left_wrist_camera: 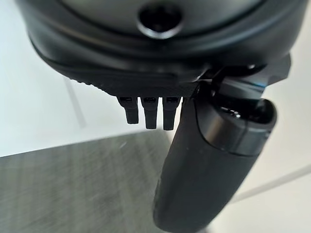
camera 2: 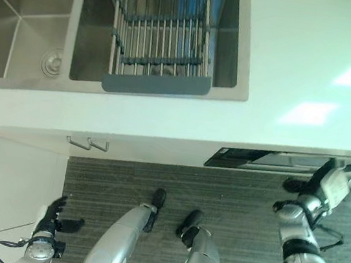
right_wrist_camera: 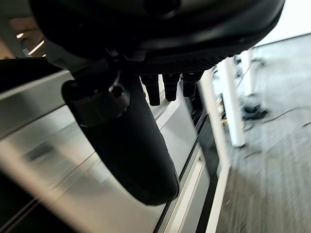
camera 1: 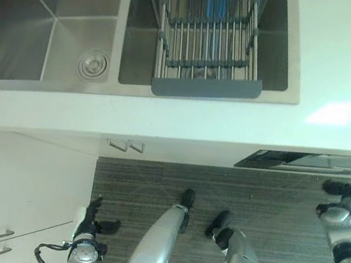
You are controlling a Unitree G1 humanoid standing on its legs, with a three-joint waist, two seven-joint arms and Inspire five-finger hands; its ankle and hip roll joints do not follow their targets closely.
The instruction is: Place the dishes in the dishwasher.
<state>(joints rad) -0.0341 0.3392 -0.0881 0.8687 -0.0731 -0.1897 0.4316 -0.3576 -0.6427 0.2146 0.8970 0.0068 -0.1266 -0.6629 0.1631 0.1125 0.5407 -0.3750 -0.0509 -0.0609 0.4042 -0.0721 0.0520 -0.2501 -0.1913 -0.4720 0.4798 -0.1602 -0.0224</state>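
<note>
Kitchen: sink [camera 1: 54,19], white counter [camera 1: 317,53]

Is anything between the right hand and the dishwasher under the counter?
Nothing visible does. The right hand is at the front edge of the dark, slightly open dishwasher beneath the white countertop, with no object between them.

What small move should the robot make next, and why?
Probably bring the right robot hand onto the top edge of the dark, slightly open dishwasher door under the white countertop and pull it down. The hand holds nothing, and the metal wire dish rack sits in the steel sink.
</note>
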